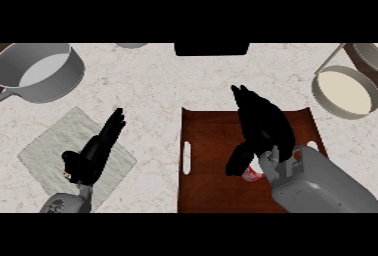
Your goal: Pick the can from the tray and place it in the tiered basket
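Observation:
A red and white can (pixel 252 174) stands on the brown tray (pixel 210 150), near the tray's middle. Only a small part of it shows, below the palm of my right hand (pixel 260 127). That hand hovers over the tray with its fingers stretched toward the far edge and its thumb (pixel 239 159) hanging down just left of the can. I cannot tell whether the hand touches the can. The tiered basket (pixel 342 92), with a cream round bowl and a wire frame, stands at the far right. My left hand (pixel 94 152) rests open over a grey mat at the left.
A grey pot (pixel 44 70) sits at the far left corner. The grey mat (pixel 52 145) lies under my left hand. A dark object (pixel 212 48) is at the far middle edge. Bare marble counter lies between tray and basket.

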### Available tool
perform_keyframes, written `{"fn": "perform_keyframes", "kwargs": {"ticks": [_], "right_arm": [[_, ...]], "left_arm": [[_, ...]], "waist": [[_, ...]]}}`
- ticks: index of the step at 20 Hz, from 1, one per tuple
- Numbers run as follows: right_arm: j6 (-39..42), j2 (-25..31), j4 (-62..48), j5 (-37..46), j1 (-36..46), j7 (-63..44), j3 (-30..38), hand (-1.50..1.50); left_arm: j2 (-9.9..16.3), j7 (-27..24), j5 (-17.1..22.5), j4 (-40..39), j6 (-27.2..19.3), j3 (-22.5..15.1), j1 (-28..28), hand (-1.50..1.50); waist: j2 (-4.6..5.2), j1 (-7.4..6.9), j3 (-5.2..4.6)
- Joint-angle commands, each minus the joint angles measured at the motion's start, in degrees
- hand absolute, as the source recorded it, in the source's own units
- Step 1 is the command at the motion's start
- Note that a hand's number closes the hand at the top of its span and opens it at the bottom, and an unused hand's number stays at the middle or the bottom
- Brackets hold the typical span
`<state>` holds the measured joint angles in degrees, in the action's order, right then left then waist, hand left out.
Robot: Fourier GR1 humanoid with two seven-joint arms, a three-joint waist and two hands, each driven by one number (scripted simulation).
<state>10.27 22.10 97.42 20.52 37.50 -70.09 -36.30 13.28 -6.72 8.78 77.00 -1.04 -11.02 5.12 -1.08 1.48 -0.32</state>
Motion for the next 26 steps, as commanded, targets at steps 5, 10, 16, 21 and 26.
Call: {"fn": "perform_keyframes", "kwargs": {"ticks": [5, 10, 16, 21, 26], "right_arm": [[5.89, 1.06, -3.77, 4.22, -3.43, -15.09, -2.10, -1.50], [4.76, -1.90, -1.33, 6.67, -8.29, -15.12, -0.78, -1.50], [4.52, -2.31, -0.60, 9.86, -12.27, -13.94, 0.08, -1.50], [4.55, -4.01, -1.04, 12.84, -15.15, -15.13, 2.36, -1.50], [3.89, -6.28, -0.84, 15.77, -18.53, -14.40, 2.43, -1.50]], "left_arm": [[-0.64, 1.06, -0.54, 1.63, -0.45, -0.44, 0.95, 0.00], [-0.49, 0.74, -0.28, -1.45, 0.03, 0.86, 1.98, 0.00], [-1.36, 0.67, -1.22, 0.34, -0.27, 0.01, 1.08, 0.00], [-0.59, 2.01, -0.39, 2.19, 0.56, 0.82, 1.67, 0.00], [0.14, 2.08, 0.00, 1.26, 2.04, 1.64, 1.58, 0.00]], "waist": [[0.39, -0.24, 0.15], [0.42, 0.72, 0.10], [0.77, -0.78, 0.26], [0.62, -0.89, 0.25], [0.89, -1.35, 0.27]]}}
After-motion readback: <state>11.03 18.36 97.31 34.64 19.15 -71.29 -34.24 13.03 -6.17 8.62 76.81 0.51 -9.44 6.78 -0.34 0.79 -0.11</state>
